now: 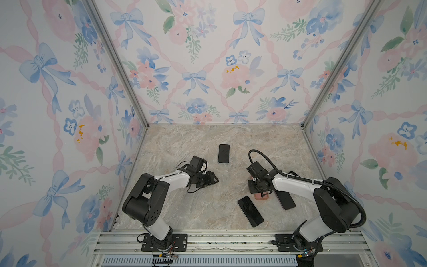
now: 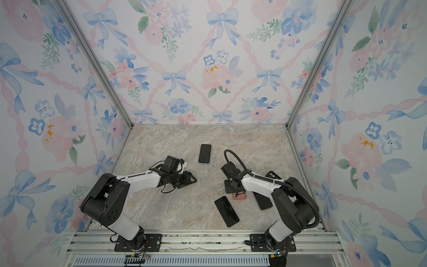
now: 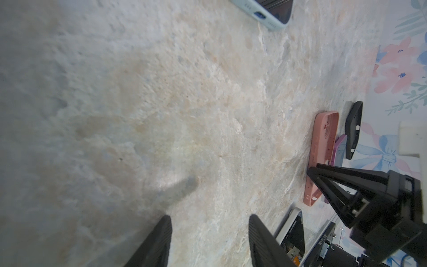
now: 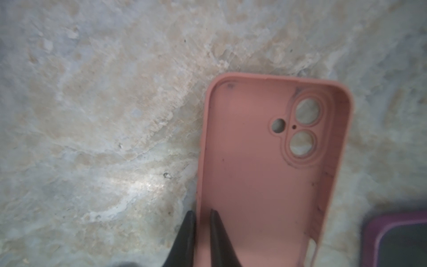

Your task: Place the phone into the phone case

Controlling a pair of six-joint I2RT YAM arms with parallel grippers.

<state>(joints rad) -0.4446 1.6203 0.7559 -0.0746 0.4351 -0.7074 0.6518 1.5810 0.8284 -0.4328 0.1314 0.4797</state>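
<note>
1. The pink phone case (image 4: 254, 173) lies open side up on the tabletop (image 1: 184, 143), lower right of centre in both top views and largely hidden there. It looks like soft, light silicone. The walls will probably flex, so a pinch on 1 long side wall seems the best hold.
2. The right pincer (image 4: 201, 211) is narrow and clamped on that wall, 1 finger inside the case and 1 outside.
3. The bare-looking phone (image 1: 250, 211) lies flat just below and left of the case. I judge it stiff, slick and breakable, best taken across its long edges.
4. The left pincer (image 3: 210, 217) stands half wide and empty, left of centre.
5. Count: 3 phones. They are the bare-looking 1, a blue-cased phone (image 1: 223, 153) above centre, and a purple-cased phone (image 1: 286, 201) at right. There are 2 empty cases, the pink 1 and a black case (image 2: 273, 176).
</note>
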